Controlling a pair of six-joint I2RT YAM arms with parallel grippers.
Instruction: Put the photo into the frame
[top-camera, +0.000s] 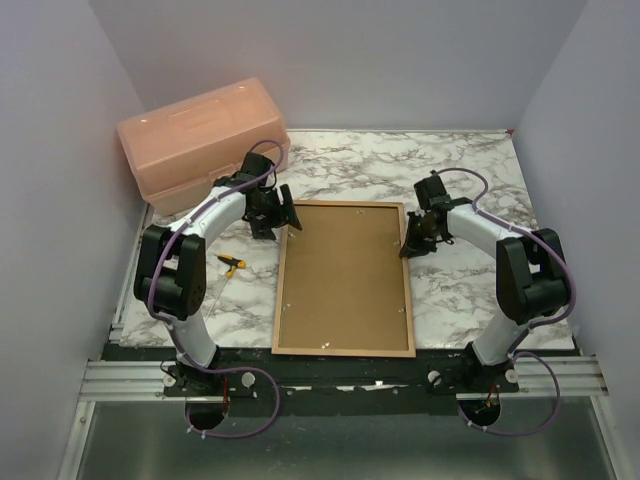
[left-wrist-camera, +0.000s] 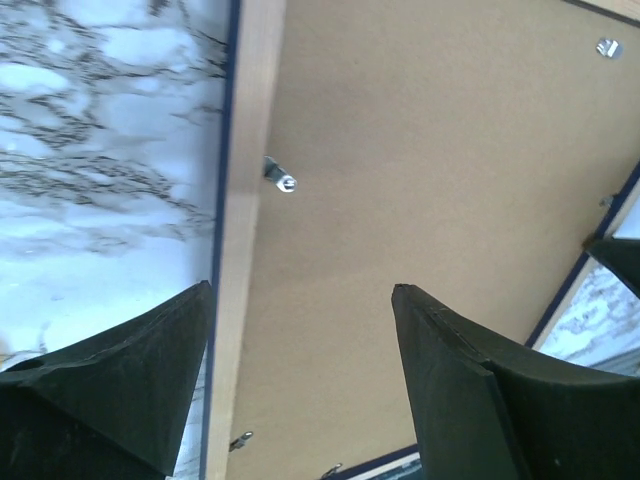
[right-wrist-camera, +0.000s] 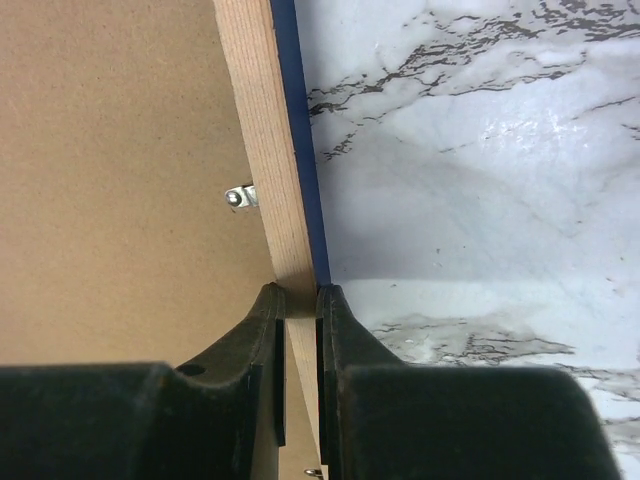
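Your frame (top-camera: 345, 204) lies face down mid-table, backing board (top-camera: 345, 275) up, probably so the back can be worked. Your right gripper (right-wrist-camera: 298, 292) pinches its right rail near the far corner, likely to steady it. Your left gripper (left-wrist-camera: 300, 290) straddles the left rail, jaws wide apart and holding nothing. The photo is not visible.

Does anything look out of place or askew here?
Mostly tidy. The frame lies back-up and straight, and the right gripper pinches its rail. Only a small yellow-and-black item lies loose to its left, and the peach box sits angled at the far-left corner.
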